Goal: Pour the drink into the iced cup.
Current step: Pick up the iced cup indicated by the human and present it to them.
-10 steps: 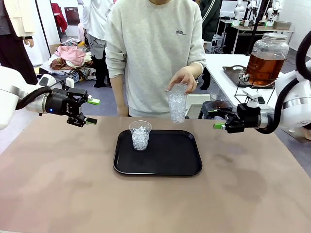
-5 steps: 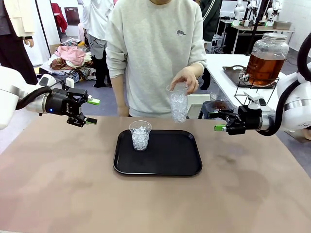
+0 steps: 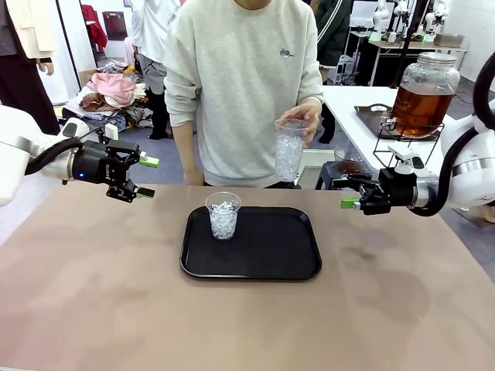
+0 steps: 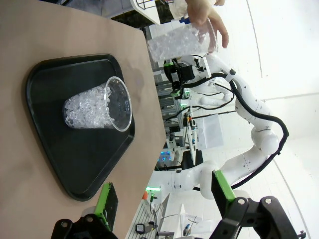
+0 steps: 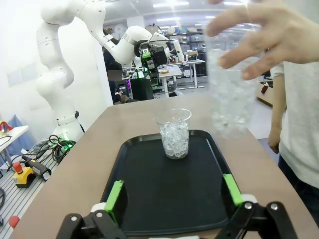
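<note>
1. We locate the drink (image 3: 420,110), an amber liquid, inside a glass dispenser (image 3: 430,76) at the upper right of the front view. It stands on a white side table (image 3: 346,99), well apart from the black tray (image 3: 267,259).
2. One iced cup (image 3: 223,215) stands upright on the tray, toward its upper left corner, at the centre of the frame. It holds ice only; we see no amber liquid in it.
3. A second ice-filled cup (image 3: 290,151) is held in the person's hand (image 3: 304,114), above and right of the tray and clear of the brown table (image 3: 116,294).
4. The left gripper (image 3: 147,178) hovers over the table at centre left. Its jaws are spread and nothing lies between them.
5. The right gripper (image 3: 346,190) hovers at centre right, pointing toward the middle. Its jaws are likewise spread and empty.
6. Progress, as we judge it: nothing has been poured. Fetching the drink and pouring it are both left. We cannot tell which cup is to be filled.
</note>
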`<state>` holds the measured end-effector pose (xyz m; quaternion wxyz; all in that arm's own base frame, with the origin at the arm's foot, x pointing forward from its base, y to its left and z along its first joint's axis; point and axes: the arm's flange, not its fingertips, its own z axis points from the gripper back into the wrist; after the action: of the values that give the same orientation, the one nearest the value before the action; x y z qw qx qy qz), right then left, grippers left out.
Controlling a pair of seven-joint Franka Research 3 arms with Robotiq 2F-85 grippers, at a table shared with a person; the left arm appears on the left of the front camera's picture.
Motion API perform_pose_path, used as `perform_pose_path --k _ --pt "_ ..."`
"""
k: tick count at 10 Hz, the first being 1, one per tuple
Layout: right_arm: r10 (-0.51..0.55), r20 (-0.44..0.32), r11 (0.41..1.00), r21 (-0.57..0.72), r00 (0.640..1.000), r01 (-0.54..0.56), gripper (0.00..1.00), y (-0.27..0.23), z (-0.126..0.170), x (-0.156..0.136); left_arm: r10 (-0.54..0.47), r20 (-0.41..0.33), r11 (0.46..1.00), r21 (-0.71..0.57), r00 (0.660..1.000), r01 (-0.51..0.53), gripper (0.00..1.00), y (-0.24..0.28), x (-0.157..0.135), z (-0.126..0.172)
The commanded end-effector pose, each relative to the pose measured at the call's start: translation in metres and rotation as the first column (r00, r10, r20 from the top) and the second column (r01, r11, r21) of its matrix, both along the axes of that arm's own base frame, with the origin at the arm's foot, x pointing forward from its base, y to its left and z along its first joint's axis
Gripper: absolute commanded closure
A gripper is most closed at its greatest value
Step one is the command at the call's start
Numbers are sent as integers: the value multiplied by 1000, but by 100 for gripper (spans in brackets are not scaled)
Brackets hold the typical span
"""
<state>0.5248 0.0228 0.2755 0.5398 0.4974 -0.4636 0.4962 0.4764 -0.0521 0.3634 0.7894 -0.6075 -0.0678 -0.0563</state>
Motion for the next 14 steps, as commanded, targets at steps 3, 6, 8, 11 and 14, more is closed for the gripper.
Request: perform_pose_path --k 3,6,8,11,14 --pt "3 9 1000 -1 1000 -3 0 1 3 3 1 1 1000 -2 1000 -1 0 1 -1 1" --pt "3 9 1000 -1 1000 -3 0 1 3 3 1 1 1000 -2 1000 -1 0 1 -1 1" --pt "3 9 1000 -1 1000 -3 0 1 3 3 1 1 1000 -2 1000 -1 0 1 -1 1" --pt "3 9 1000 -1 1000 -3 0 1 3 3 1 1 1000 -2 1000 -1 0 1 -1 1" --pt "3 9 1000 -1 1000 -3 0 1 3 3 1 1 1000 -2 1000 -1 0 1 -1 1"
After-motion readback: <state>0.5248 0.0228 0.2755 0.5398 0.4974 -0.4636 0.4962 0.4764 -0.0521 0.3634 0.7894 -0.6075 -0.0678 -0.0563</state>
